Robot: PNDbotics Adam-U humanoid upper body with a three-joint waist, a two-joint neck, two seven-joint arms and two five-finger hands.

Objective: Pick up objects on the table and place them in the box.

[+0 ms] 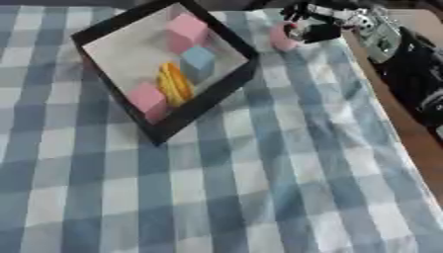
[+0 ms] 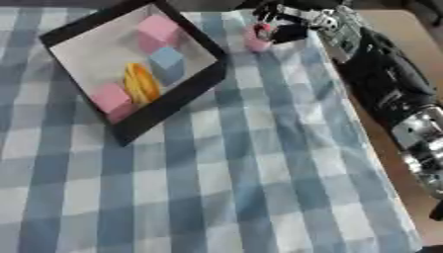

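- A black-walled box (image 1: 207,97) with a pale floor sat in the upper left of the frame, turned askew like a diamond on the blue-and-white checked tablecloth (image 1: 259,188); its near corner pointed toward the lower left.
- Inside the box lay 4 things: a pink block (image 1: 187,30) toward the far corner; a light blue cube (image 1: 197,61) just below it near the middle; a yellow-and-orange striped object (image 1: 174,83) beside the cube, lying lengthwise; and a second pink block (image 1: 147,100) near the lower-left wall, close beside the yellow object.
- The right hand (image 2: 279,25) came in from the upper right of the frame, its black and silver arm (image 2: 380,84) running down the right side over the table's edge; the hand was at the top centre, just outside the box's right corner.
- A pink rounded object (image 2: 256,40) was at the fingers of that hand, at the top of the cloth and just right of the box; the dark fingers appeared spread open at it, though whether they truly pinched it or only touched it could not be told; nor was it clear if it rested on the cloth or was lifted.
- A strip of brown table (image 1: 407,128) showed at the right of the frame beyond the cloth's edge.
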